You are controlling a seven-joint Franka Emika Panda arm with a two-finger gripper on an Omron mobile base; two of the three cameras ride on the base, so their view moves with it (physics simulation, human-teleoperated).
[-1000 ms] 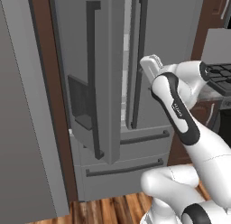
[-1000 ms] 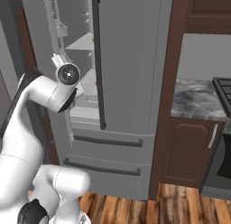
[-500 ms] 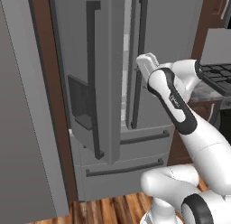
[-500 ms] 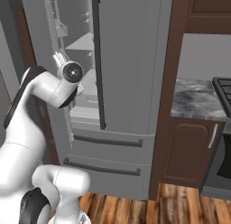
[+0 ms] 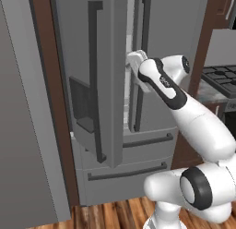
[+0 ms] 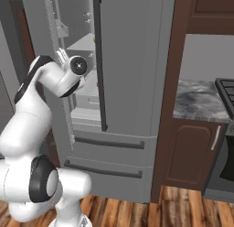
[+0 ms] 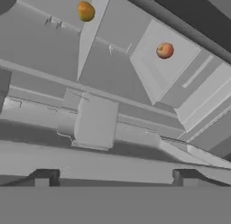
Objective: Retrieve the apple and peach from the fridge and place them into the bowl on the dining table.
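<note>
Gripper (image 7: pixel 113 175): fingers spread wide, holding nothing, aimed into the fridge (image 5: pixel 161 48) through its open left door. Peach (image 7: pixel 85 11): on an inner pale shelf. Apple (image 7: pixel 164 50): on a neighbouring shelf, well apart.

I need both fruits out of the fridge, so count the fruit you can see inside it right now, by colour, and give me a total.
Orange-yellow fruit: 1
Red-orange fruit: 1
Total: 2, both resting on the pale shelves inside the fridge, apart from each other.
</note>
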